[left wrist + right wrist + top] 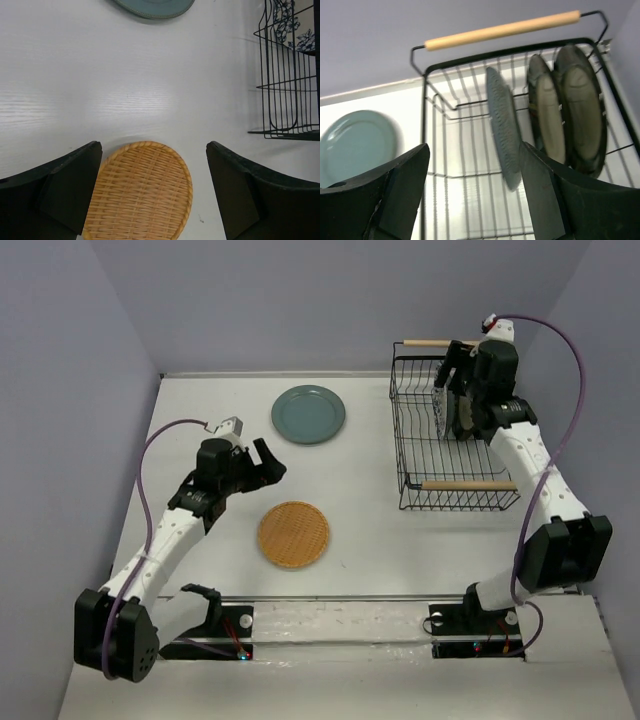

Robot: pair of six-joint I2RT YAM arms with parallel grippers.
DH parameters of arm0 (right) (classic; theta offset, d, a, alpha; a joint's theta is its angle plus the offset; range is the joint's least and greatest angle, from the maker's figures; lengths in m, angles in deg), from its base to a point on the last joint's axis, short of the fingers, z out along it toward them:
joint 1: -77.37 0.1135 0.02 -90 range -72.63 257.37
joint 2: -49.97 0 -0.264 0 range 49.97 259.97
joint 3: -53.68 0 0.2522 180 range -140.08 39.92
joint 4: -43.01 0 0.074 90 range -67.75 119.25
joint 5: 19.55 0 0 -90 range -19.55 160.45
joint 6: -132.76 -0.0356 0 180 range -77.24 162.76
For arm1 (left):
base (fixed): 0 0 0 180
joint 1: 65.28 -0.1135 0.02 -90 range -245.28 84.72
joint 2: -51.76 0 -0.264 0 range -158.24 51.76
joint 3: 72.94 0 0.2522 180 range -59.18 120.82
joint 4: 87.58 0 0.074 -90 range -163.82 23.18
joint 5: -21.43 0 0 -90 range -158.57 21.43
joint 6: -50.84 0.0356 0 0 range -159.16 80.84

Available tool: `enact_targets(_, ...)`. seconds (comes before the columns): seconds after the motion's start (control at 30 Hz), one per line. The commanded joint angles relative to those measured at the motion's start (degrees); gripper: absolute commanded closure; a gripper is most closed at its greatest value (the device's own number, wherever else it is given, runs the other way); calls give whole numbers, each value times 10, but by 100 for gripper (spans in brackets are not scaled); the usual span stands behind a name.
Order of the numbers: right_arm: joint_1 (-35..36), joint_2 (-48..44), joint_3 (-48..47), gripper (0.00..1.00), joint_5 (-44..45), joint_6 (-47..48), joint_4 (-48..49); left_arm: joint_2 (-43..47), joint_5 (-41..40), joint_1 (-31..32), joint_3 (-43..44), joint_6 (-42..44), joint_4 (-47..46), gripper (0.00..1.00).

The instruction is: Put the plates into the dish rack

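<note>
— What is everything resting on?
— A flat, pale grey-white tabletop (370,525).
— And what sits directly on it?
— A plain round teal plate (308,414) lies flat toward the far side. A round orange-tan woven plate (293,534) lies flat nearer the front, well apart from it.
— Anything else?
— A rectangular black wire dish rack with wooden rod handles (455,498) stands at the far right.

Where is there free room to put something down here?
Bare table lies between the woven plate, the teal plate and the dish rack. Inside the rack, there is room left of the floral plate; its right side is crowded.
</note>
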Motion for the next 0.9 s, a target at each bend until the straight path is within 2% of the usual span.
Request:
enact_targets(0.0, 20, -70, 55, 23, -118, -77, 19, -63, 13, -6, 40, -122, -113, 5)
enact_targets(0.03, 35, -100, 90, 25, -134, -85, 41, -95, 3, -6, 49, -157, -142, 7)
enact_targets(0.2, 67, -198, 184, 25, -196, -121, 89, -233, -41, -13, 127, -194, -170, 9)
enact_targets(0.43, 125, -306, 293, 25, -243, -157, 124, -463, -24, -36, 249, -248, -218, 21)
enact_targets(0.57, 138, -332, 330, 25, -259, -168, 135, -533, -70, -48, 304, -260, -207, 24)
enact_targets(0.87, 138, -345, 365, 26, -292, -183, 172, -631, -66, -61, 349, -314, -279, 38)
